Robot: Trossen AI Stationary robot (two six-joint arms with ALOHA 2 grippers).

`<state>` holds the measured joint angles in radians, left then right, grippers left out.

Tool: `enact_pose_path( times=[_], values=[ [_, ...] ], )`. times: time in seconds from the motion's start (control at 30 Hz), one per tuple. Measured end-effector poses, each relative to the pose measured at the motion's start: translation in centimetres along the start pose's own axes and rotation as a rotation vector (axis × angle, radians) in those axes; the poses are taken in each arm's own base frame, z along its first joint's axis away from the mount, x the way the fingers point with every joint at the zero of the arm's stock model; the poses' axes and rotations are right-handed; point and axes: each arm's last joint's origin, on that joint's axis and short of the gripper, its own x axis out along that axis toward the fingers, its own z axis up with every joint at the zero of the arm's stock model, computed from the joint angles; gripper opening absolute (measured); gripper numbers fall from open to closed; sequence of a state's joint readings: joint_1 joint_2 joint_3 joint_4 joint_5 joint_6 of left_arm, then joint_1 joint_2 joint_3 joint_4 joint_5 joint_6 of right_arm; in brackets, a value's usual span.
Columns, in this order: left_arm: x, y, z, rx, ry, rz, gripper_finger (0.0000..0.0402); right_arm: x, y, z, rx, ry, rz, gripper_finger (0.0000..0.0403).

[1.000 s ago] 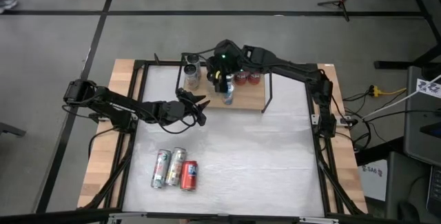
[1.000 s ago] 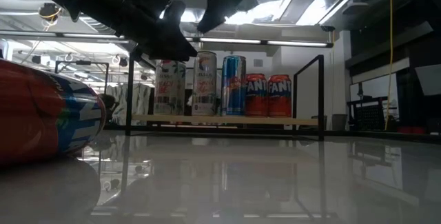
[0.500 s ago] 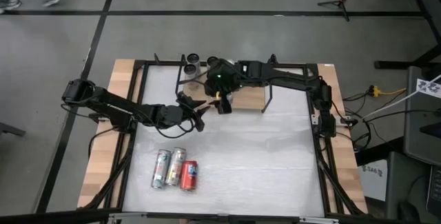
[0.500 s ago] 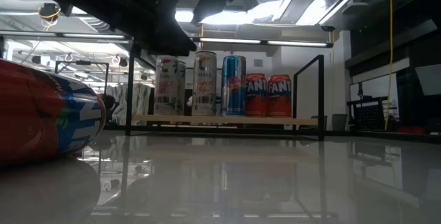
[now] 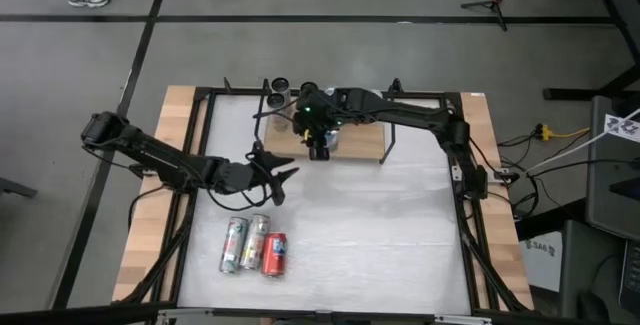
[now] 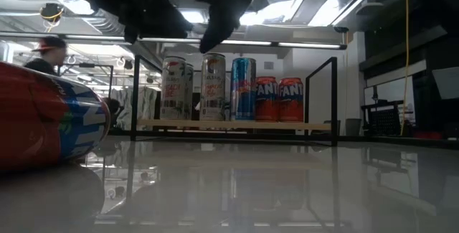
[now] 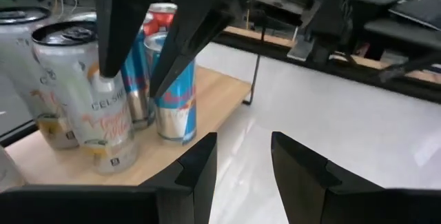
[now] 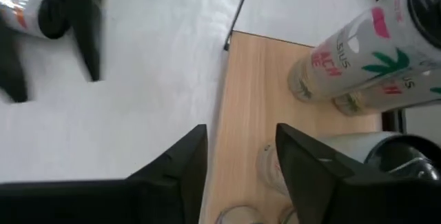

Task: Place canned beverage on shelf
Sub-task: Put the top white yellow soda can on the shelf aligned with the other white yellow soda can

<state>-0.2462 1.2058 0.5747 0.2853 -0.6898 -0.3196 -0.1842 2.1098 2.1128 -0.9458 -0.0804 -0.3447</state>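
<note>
The shelf (image 5: 362,141), a light-wood board on black rods, stands at the far middle of the table. Several cans stand upright on it: at least three pale ones (image 6: 176,89), two blue ones (image 6: 244,88) and two red ones (image 6: 278,98). My right gripper (image 5: 318,147) hangs open just above a blue can near the shelf's middle, with nothing between its fingers. My left gripper (image 5: 274,176) is open and empty (image 7: 244,162), out over the table between the shelf and three cans lying on their sides (image 5: 255,243).
The lying cans, two pale and one red (image 5: 275,254), sit near the table's near left; the red one fills the low view's left (image 6: 50,118). Black frame rods run along the table's edges (image 5: 200,145). White tabletop lies to the right of the lying cans (image 5: 380,225).
My right gripper has sunk a little and come slightly toward the table's near edge. My left gripper has drawn back from the shelf toward the table's near edge and the lying cans. The cans have stayed put.
</note>
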Motion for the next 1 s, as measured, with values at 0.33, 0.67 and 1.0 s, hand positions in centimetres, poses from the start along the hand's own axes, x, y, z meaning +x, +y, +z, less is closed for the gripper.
enact_pose_path(
  times=[0.33, 0.67, 1.0],
  values=[
    [-0.1, -0.1, -0.2, 0.012, 0.014, -0.004, 0.0130, 1.0, -0.4, -0.4, 0.002, 0.049, -0.069, 0.0147],
    [-0.1, -0.1, -0.2, 0.012, 0.015, -0.004, 0.0130, 1.3, -3.5, -1.7, 0.062, 0.067, -0.096, 0.0147],
    [-0.1, -0.1, -0.2, 0.012, 0.014, -0.004, 0.0129, 1.2, -4.4, -2.0, 0.080, 0.061, -0.104, 0.0147]
  ],
)
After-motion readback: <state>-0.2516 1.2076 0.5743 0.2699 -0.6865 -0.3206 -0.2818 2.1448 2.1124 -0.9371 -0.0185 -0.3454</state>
